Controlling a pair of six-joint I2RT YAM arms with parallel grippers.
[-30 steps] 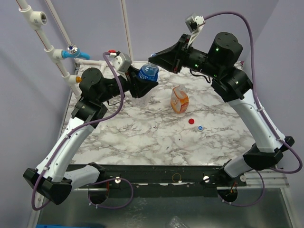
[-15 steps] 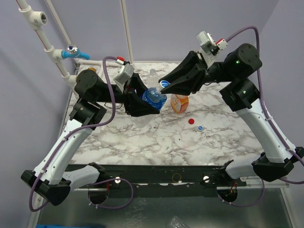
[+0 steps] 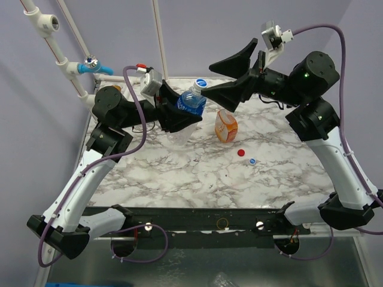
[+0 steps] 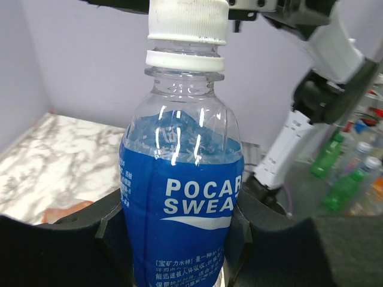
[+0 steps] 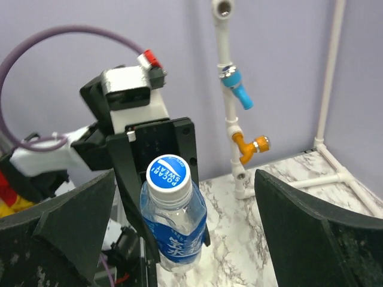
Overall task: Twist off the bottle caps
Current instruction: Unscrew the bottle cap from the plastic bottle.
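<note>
**A:** What did the left gripper (image 4: 179, 239) have?

**B:** It was clamped on the Pocari Sweat bottle (image 4: 182, 197). One black finger (image 4: 111, 230) pressed on each side of the blue label. The bottle hung above the marble table (image 3: 179, 173), cap end uppermost.

**A:** And the cap (image 4: 188, 21)?

**B:** It was on the neck, just above the white ring (image 4: 185, 60). From the right wrist its top showed blue inside a white rim, with the brand name printed on it. Whether it had been loosened at all, I couldn't tell.

**A:** Was the right gripper (image 3: 207, 78) on it?

**B:** No. Its jaws stood wide apart, one finger out to each side of the cap, and neither touched it. From overhead, the fingertips sat close to the bottle's top.

**A:** Where were the other pieces?

**B:** The orange bottle (image 3: 226, 125) stood on the table by itself, near the held bottle and to its right. A red cap (image 3: 241, 152) and a blue-and-white cap (image 3: 252, 161) lay loose on the marble. They were just beside each other and a little nearer the arm bases than the orange bottle.

**A:** Anything behind the bottle?

**B:** White pipework rose at the far left corner. It carried a blue valve (image 5: 238, 89) with an orange valve (image 5: 254, 145) below it. Both were well apart from the grippers.
</note>
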